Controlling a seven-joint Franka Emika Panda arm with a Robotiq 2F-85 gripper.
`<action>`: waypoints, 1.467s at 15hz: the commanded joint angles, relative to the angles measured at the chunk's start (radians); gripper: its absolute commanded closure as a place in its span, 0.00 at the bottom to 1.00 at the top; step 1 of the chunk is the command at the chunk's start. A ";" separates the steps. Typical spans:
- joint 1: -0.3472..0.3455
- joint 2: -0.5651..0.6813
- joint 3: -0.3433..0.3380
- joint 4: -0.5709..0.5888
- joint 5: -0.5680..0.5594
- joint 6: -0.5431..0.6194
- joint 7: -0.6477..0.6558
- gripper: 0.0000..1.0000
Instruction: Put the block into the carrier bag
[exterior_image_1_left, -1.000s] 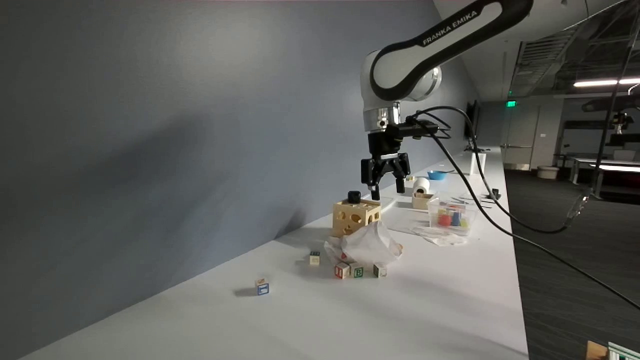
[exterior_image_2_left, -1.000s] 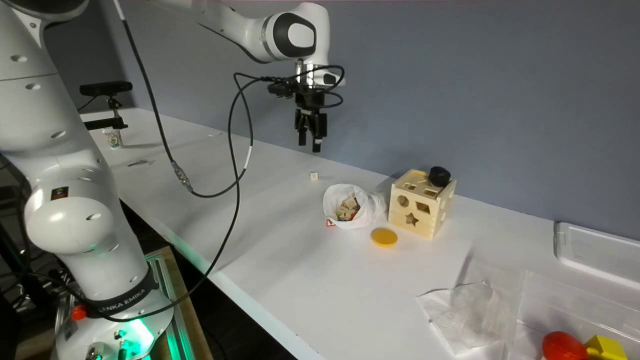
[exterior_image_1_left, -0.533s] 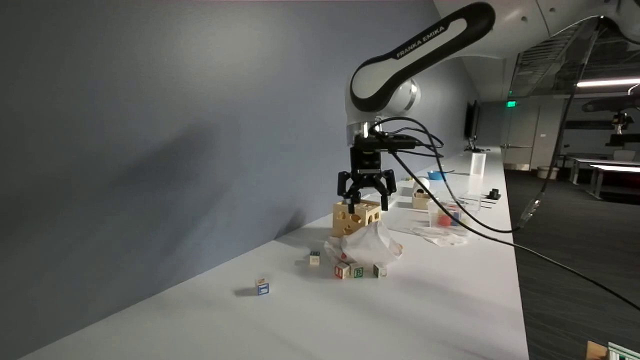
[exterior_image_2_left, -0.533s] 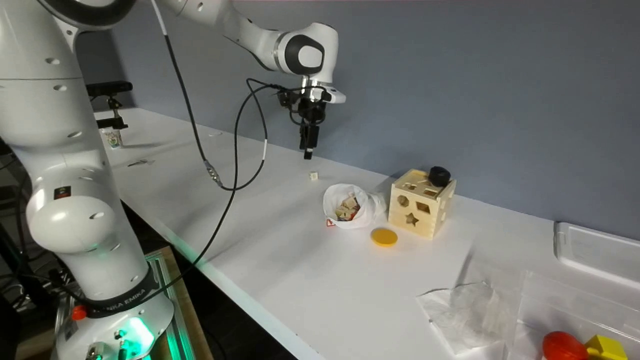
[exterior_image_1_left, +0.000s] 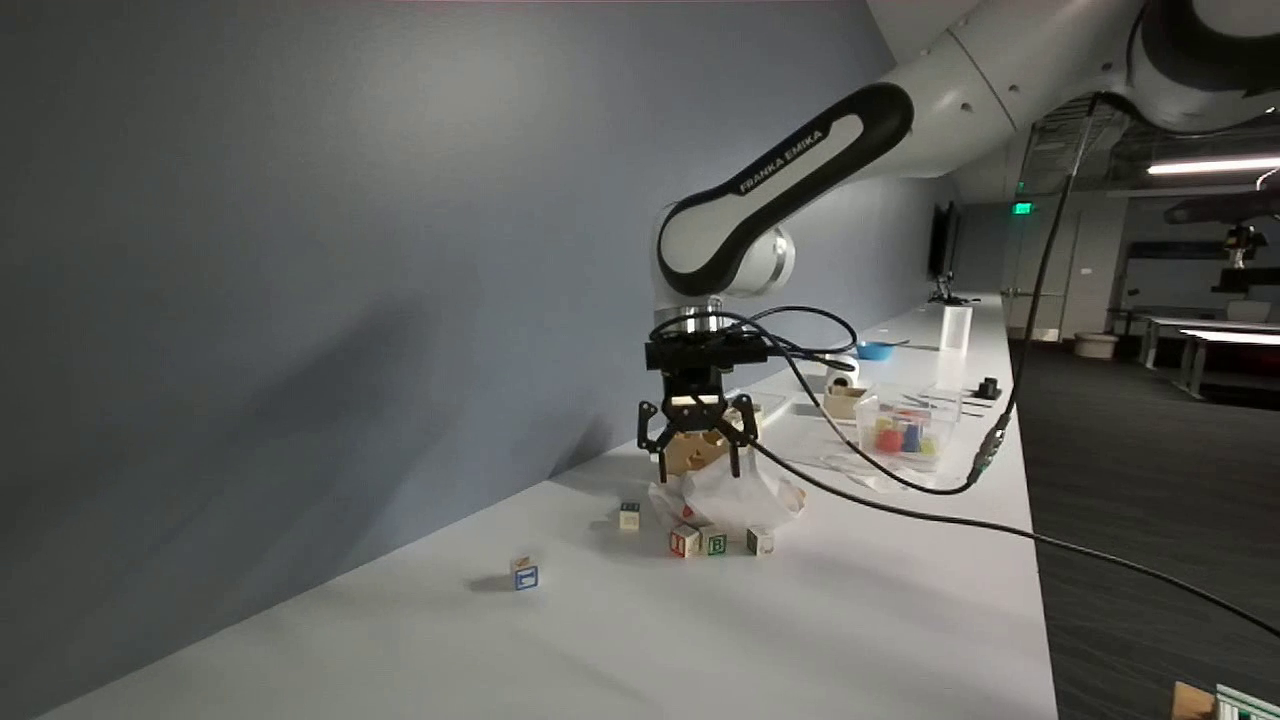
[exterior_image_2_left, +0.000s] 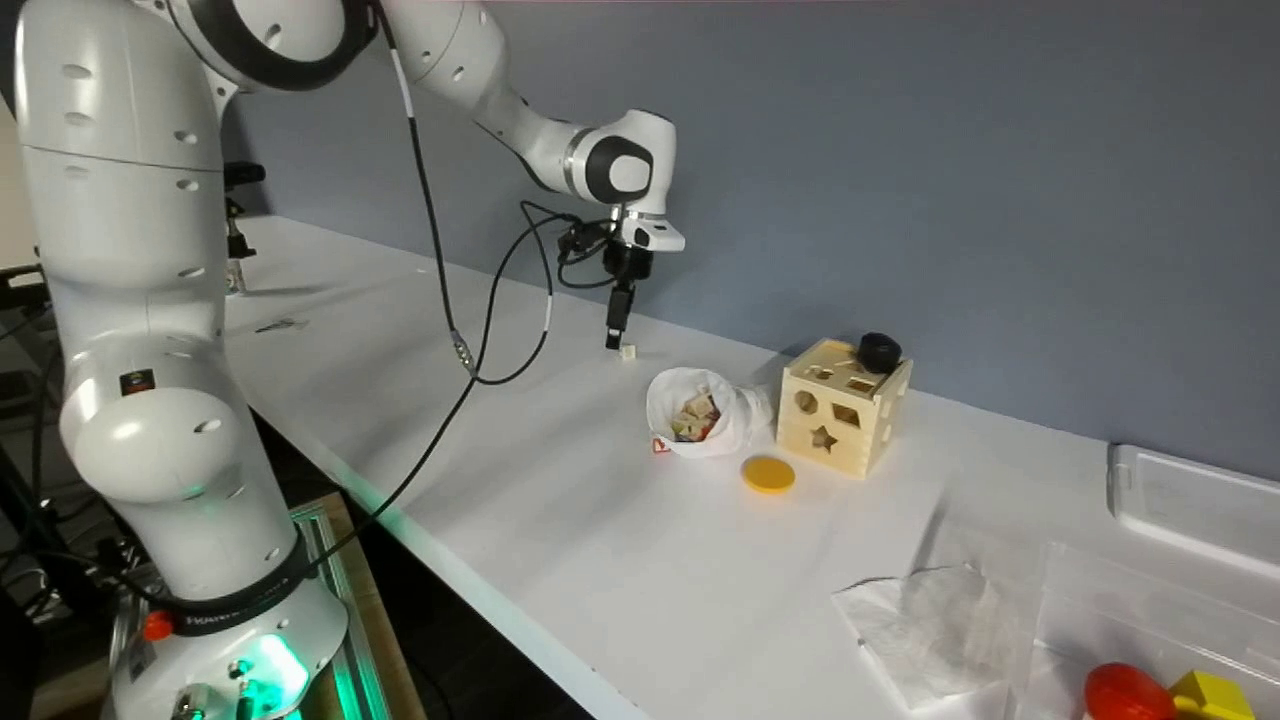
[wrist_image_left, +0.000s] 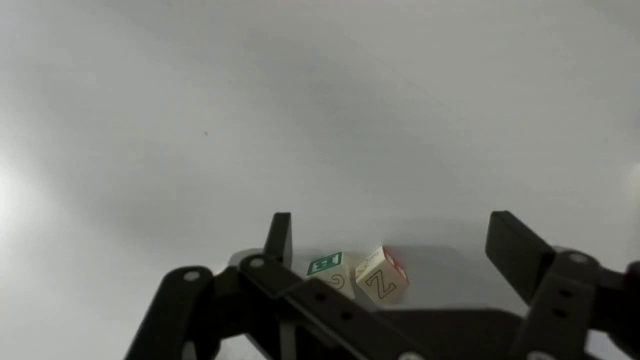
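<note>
My gripper (exterior_image_1_left: 699, 475) is open and empty, pointing down above the table, and also shows in another exterior view (exterior_image_2_left: 614, 345). In the wrist view its fingers (wrist_image_left: 393, 225) are wide apart. A block with a green letter (wrist_image_left: 330, 275) and a block with a Z (wrist_image_left: 382, 281) lie below, between them. The white carrier bag (exterior_image_1_left: 735, 500) lies with its mouth open and several blocks inside (exterior_image_2_left: 697, 410). By it are a red-letter block (exterior_image_1_left: 684, 541), a green B block (exterior_image_1_left: 713, 541) and another block (exterior_image_1_left: 760, 541). Two more blocks (exterior_image_1_left: 629, 516) (exterior_image_1_left: 525, 574) lie apart.
A wooden shape-sorter box (exterior_image_2_left: 845, 410) with a black piece (exterior_image_2_left: 879, 353) on top stands beside the bag. A yellow disc (exterior_image_2_left: 768, 474) lies near it. A clear bin (exterior_image_1_left: 905, 435), a crumpled bag (exterior_image_2_left: 925, 635) and a lid (exterior_image_2_left: 1200, 510) are farther along. The wall runs behind.
My gripper has come down and moved leftward in an exterior view, nearer the blocks and the bag. It has also turned a little. The blocks and bag have not moved.
</note>
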 joint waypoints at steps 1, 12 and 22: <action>0.037 0.067 -0.031 0.051 -0.092 -0.017 0.114 0.00; 0.053 0.113 -0.053 0.048 -0.238 -0.002 0.087 0.00; 0.077 0.134 -0.079 -0.028 -0.271 0.270 0.206 0.00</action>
